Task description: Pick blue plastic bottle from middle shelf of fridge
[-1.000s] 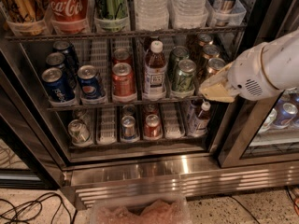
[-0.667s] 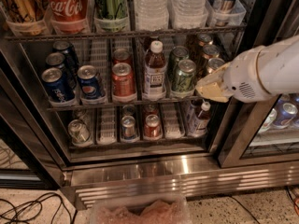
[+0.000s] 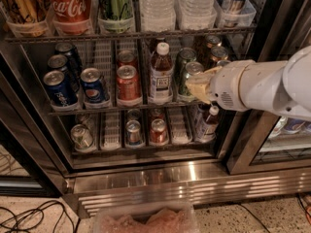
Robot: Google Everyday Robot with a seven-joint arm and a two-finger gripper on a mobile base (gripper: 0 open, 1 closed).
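Observation:
The blue plastic bottle [image 3: 161, 74] stands upright on the middle shelf [image 3: 104, 109] of the fridge [image 3: 146, 178]. It holds brown drink and has a white cap and a blue-and-white label. It is in a lane between red cans [image 3: 128, 83] and green cans [image 3: 186, 73]. My gripper [image 3: 198, 86], on the white arm coming in from the right, is at shelf height in front of the green cans. It is just right of the bottle and apart from it.
Blue Pepsi cans [image 3: 59, 88] fill the shelf's left lanes. A large Coca-Cola [image 3: 68, 4] can and water bottles [image 3: 158, 4] sit in bins above. The lower shelf holds cans and a small bottle [image 3: 209, 123]. A dark door frame [image 3: 252, 140] stands at right. A clear bin [image 3: 146, 220] and cables [image 3: 29, 217] lie on the floor.
My arm and gripper have moved a little left toward the bottle. The bottle and cans have not moved.

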